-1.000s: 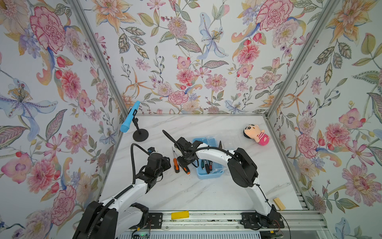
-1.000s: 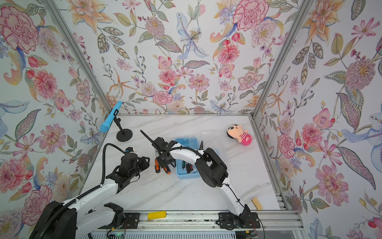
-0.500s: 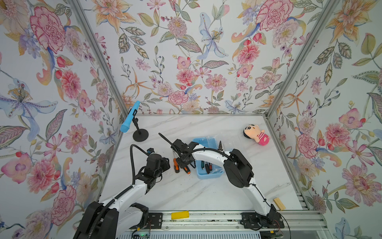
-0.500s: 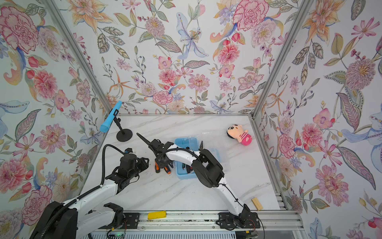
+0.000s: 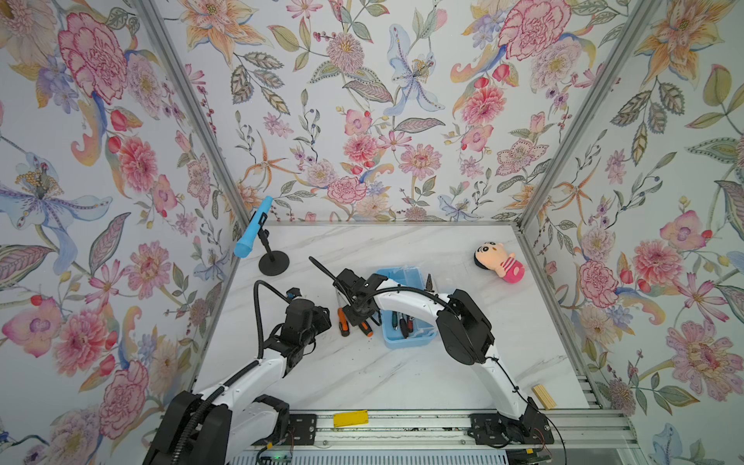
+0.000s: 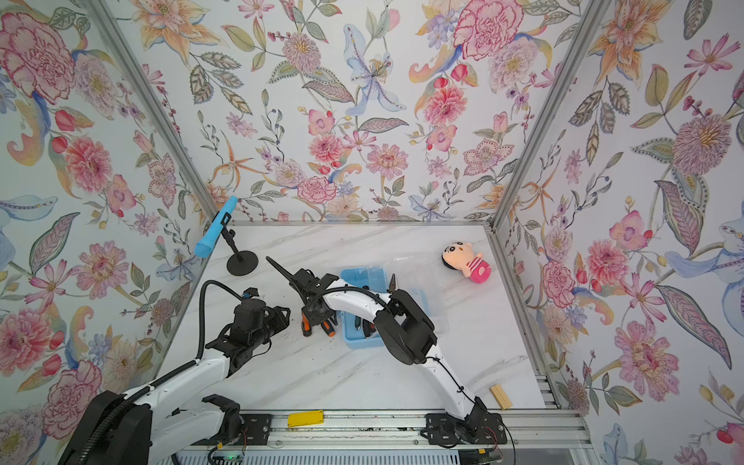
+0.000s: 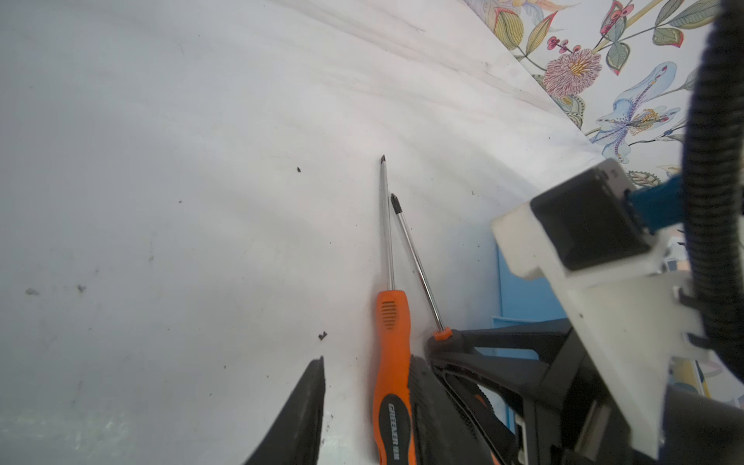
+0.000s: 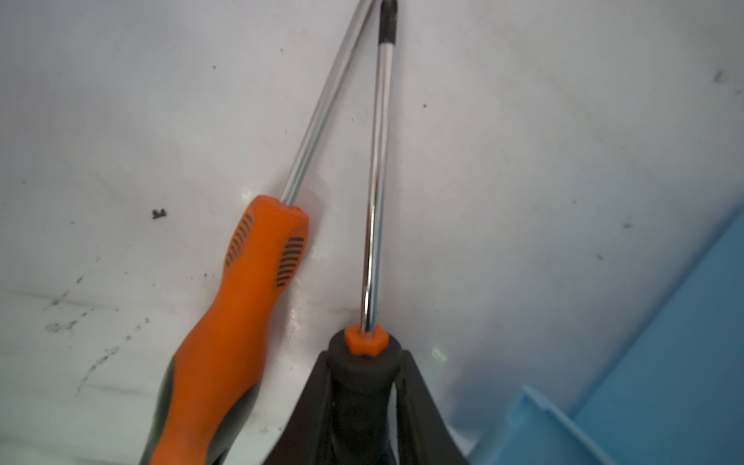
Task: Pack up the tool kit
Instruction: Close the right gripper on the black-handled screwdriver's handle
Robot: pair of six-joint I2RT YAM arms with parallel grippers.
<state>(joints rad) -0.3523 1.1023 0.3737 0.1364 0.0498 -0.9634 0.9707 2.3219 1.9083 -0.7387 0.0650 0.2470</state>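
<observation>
Front half of the marble table (image 5: 362,374) is bare, easy way in for either arm. Tight spot's beside the tool box (image 5: 408,342). Flathead screwdriver (image 5: 343,327) and Phillips screwdriver (image 5: 365,329) lie close there, w/ left gripper (image 7: 369,358) straddling one handle and right gripper (image 8: 364,362) clamped on the other, hardly any gap betw. them. Mic stand (image 5: 273,262) blocks back-left corner, plush doll (image 5: 499,263) back right, wood block (image 5: 543,396) front-right edge.

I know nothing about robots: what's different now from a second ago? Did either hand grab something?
The right hand has closed its jaws around the black handle of a screwdriver, the one nearer the blue box; a second ago they stood wider. Its arm barely shifted. Unchanged: the left hand stays open astride the second screwdriver, both tools lie on the table, and the doll and microphone have not moved.
</observation>
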